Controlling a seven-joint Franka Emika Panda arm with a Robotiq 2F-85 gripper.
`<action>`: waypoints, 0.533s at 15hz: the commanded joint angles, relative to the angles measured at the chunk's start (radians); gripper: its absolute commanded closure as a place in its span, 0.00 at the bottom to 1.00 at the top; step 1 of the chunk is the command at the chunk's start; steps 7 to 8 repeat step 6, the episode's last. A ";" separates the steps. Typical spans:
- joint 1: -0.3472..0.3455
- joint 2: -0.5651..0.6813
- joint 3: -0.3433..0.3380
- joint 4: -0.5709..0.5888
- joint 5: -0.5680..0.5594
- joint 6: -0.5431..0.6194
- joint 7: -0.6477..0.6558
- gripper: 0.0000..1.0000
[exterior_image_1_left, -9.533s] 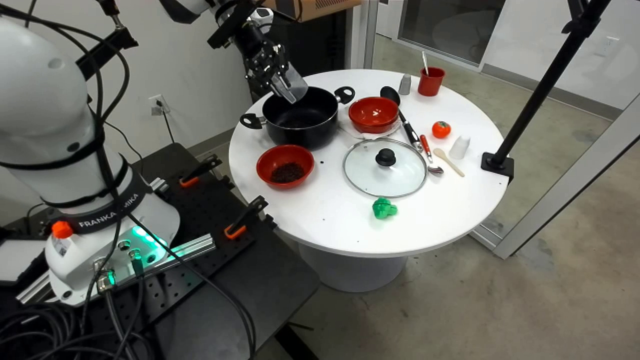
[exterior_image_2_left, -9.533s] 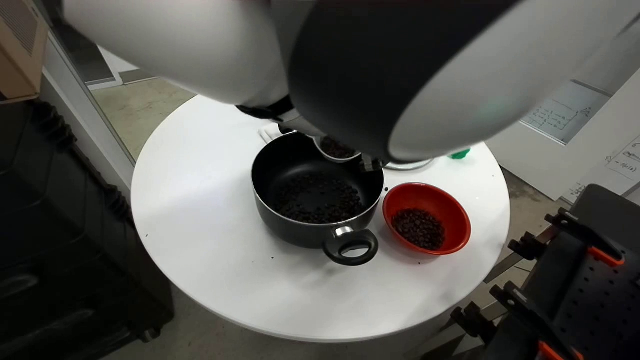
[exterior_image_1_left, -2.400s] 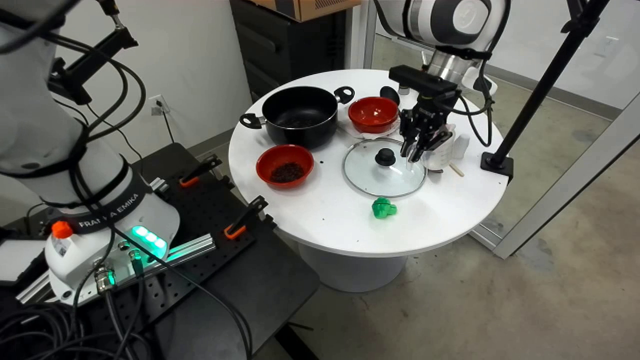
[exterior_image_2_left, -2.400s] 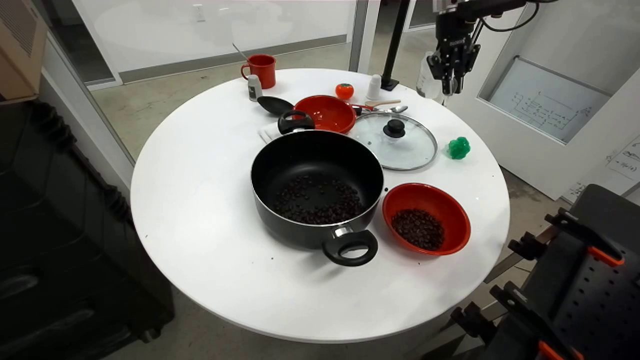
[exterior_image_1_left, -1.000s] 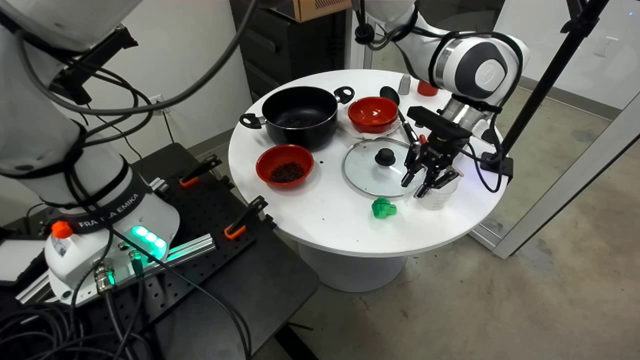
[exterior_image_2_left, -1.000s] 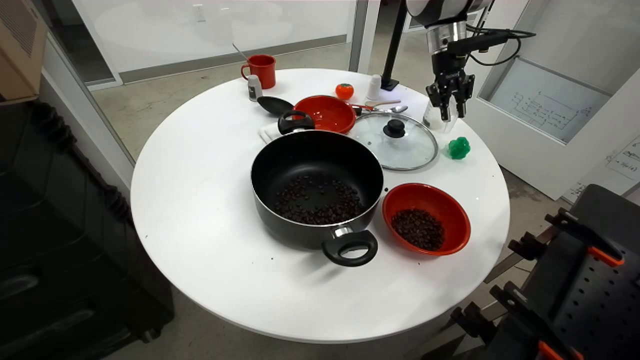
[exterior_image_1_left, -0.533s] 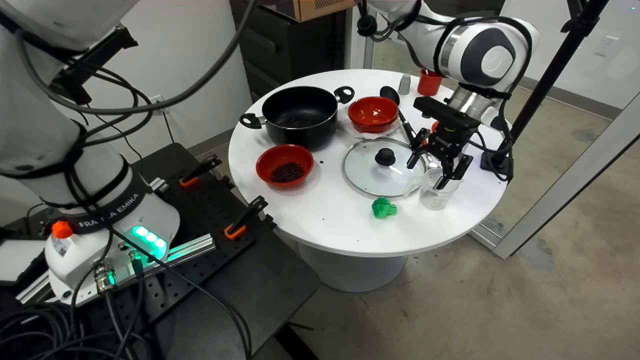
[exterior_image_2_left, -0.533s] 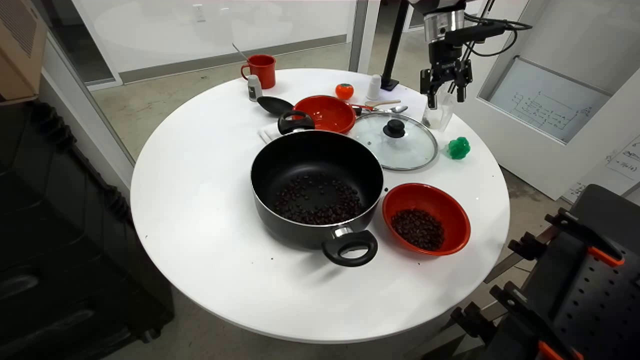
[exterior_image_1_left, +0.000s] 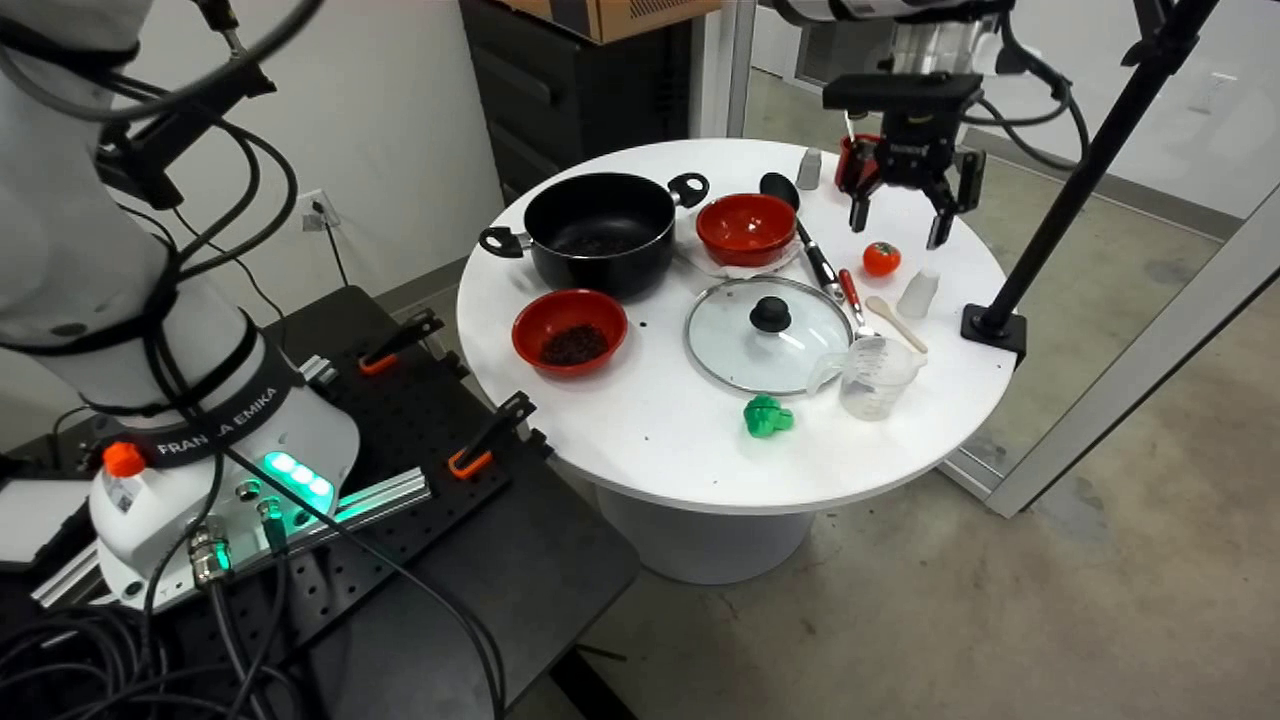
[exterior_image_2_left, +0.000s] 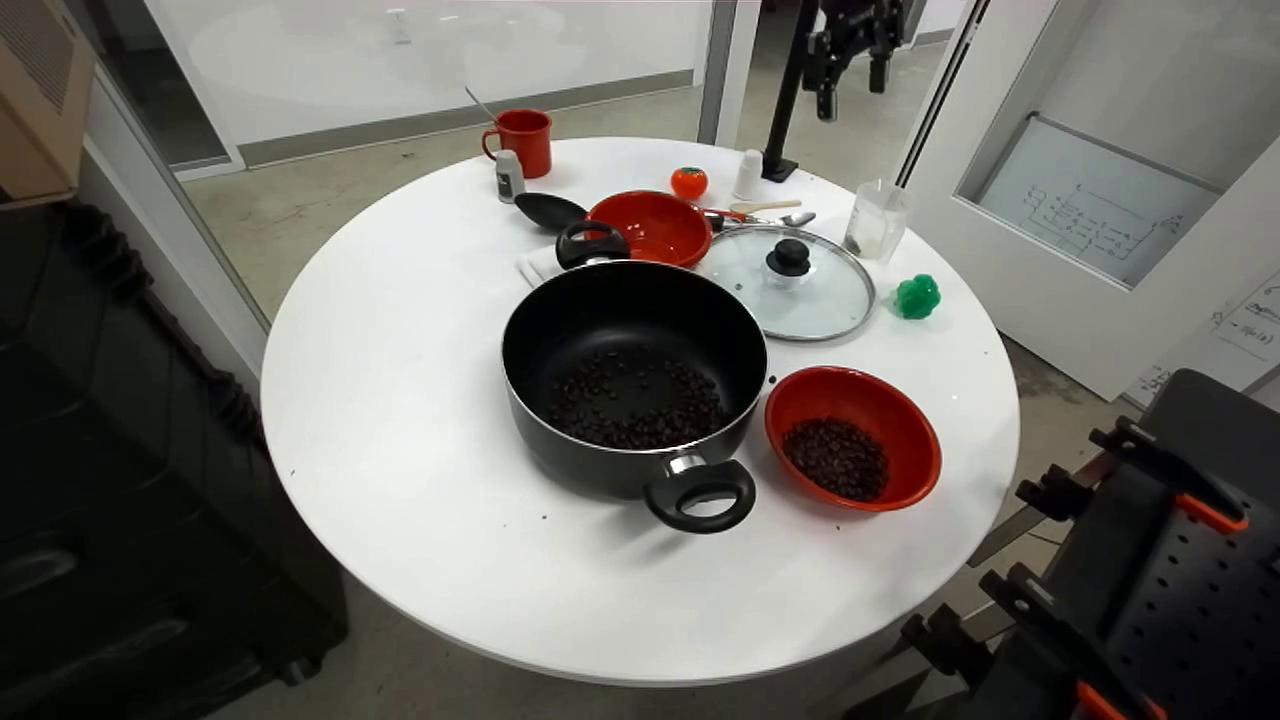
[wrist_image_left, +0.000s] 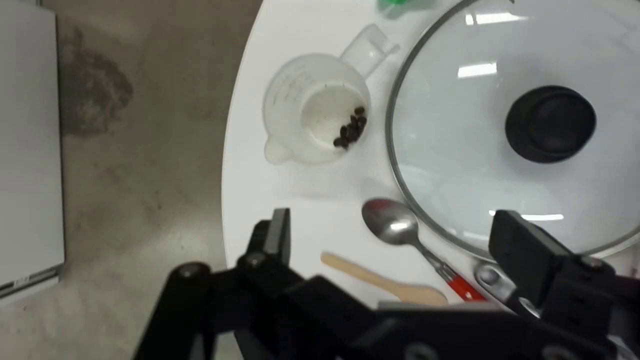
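I hold my gripper (exterior_image_1_left: 898, 224) above the table (exterior_image_1_left: 640, 425), jaws spread wide, a measuring cup (wrist_image_left: 320, 107) upright beside the glass lid (wrist_image_left: 450, 145)

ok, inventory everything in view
Table: 1, white, centre
Lid: 1, clear, table
Measuring jug: 1, clear, beside lid
Pot: 1, black, table
Bowls: 2+, red, beside pot
Beans: many, dark, pot, bowl, jug
Lump: 1, green, near lid
Tomato: 1, red, table
Shakers: 2, grey, white, table
Mug: 1, red, table
Ladle: 1, black, table
Spoons: 2, silver/red, tan, near lid
Pole: 1, black, table edge
Cabinet: 1, black, background
Box: 1, brown, on cabinet
Clamps: 2, black/orange, bench
Arm: 1, white, bench
Gripper: 1, black, above table
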 joint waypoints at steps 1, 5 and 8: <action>0.077 -0.208 0.005 -0.236 -0.055 0.175 -0.012 0.00; 0.101 -0.196 0.009 -0.192 -0.028 0.160 -0.003 0.00; 0.107 -0.215 0.010 -0.213 -0.029 0.165 -0.002 0.00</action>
